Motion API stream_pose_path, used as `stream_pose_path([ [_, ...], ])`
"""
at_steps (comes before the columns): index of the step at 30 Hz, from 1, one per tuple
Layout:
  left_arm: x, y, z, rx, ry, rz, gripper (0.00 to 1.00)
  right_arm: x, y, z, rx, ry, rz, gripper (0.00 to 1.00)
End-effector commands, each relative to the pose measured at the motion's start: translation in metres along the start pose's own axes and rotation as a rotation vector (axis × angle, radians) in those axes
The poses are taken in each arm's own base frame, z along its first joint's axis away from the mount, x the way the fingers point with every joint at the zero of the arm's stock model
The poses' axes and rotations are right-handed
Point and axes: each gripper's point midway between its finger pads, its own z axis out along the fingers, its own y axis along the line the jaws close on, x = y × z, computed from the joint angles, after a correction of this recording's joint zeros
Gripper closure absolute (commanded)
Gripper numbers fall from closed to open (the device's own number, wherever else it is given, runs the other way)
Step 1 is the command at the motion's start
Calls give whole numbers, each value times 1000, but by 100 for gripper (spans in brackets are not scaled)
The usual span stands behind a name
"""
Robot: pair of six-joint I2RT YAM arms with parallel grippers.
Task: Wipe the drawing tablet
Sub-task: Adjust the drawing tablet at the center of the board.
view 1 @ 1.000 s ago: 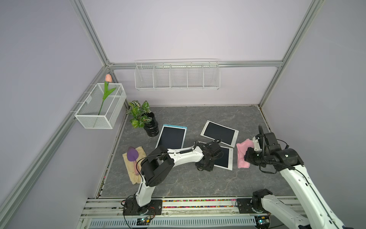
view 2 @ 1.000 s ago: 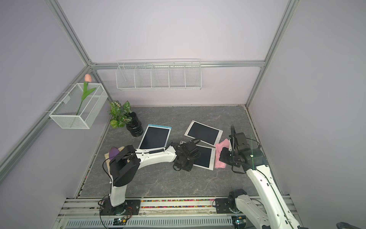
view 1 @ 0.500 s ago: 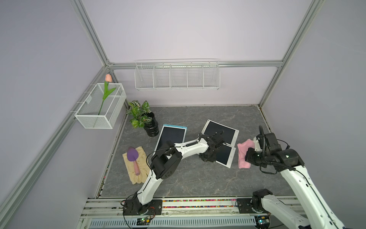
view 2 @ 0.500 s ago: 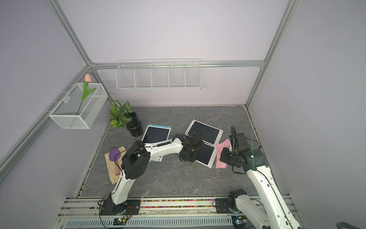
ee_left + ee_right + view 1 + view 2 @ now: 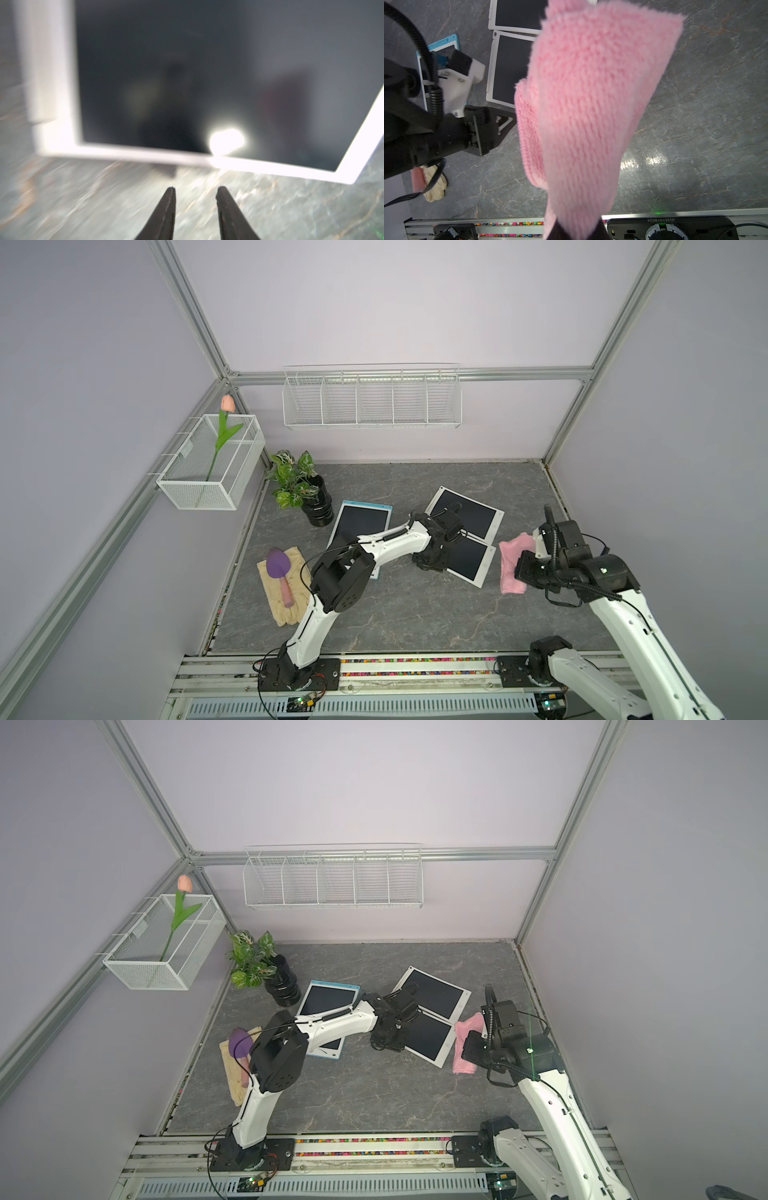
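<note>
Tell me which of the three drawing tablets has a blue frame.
The tablet beside the potted plant, partly under the left arm. The far tablet and near tablet by the pink cloth have white frames.

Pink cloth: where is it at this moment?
In both top views the pink cloth hangs from the right gripper at the table's right side, just right of the nearer white tablet.
</note>
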Motion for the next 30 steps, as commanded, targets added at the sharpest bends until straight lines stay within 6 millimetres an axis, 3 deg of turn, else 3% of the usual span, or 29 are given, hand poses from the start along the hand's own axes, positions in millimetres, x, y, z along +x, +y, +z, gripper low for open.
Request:
stream_pose_path([
  [1,-7,57,-51,-66,-74,-67,60,-1,11,6,-24,-3,-28,93],
  [7,18,179,-53,-191,-31,-159,52,-9,44,23,-71,4,-76,93],
  [10,22,214,-49,-152,-31,-181,43,-17,60,27,-86,-12,-104,93],
  [14,16,245,-42,-123,-46,-218,39,-20,71,30,-84,-5,-134,93],
  [22,15,297,-37,-194,-97,-376,35,-21,75,29,-76,-5,-143,93],
  [30,16,323,-28,-232,-102,-412,35,-19,75,29,-68,2,-149,93],
])
